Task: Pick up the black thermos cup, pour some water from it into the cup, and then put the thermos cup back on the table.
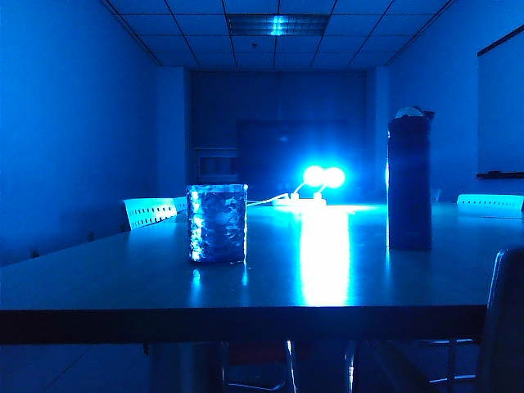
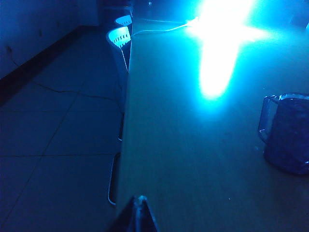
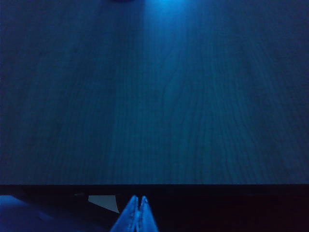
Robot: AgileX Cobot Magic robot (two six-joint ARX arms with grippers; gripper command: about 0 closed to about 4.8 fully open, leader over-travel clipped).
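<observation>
The black thermos cup (image 1: 409, 184) stands upright with its pale lid on, on the right of the table (image 1: 123, 286). The cup (image 1: 217, 223), a short crinkly glass, stands left of the middle. Neither gripper shows in the exterior view. In the left wrist view my left gripper (image 2: 140, 200) hangs over the table's side edge, its tips together and empty, with the cup (image 2: 287, 133) well off to one side. My right gripper (image 3: 139, 199) is shut on nothing, just short of the table's near edge (image 3: 159, 186).
The room is dark and blue-lit. Two very bright lamps (image 1: 323, 176) glare at the far end of the table, with a cable beside them. Chairs (image 1: 151, 211) stand along the left side, another (image 1: 490, 201) at the right, and a dark chair back (image 1: 503, 327) is close at the front right.
</observation>
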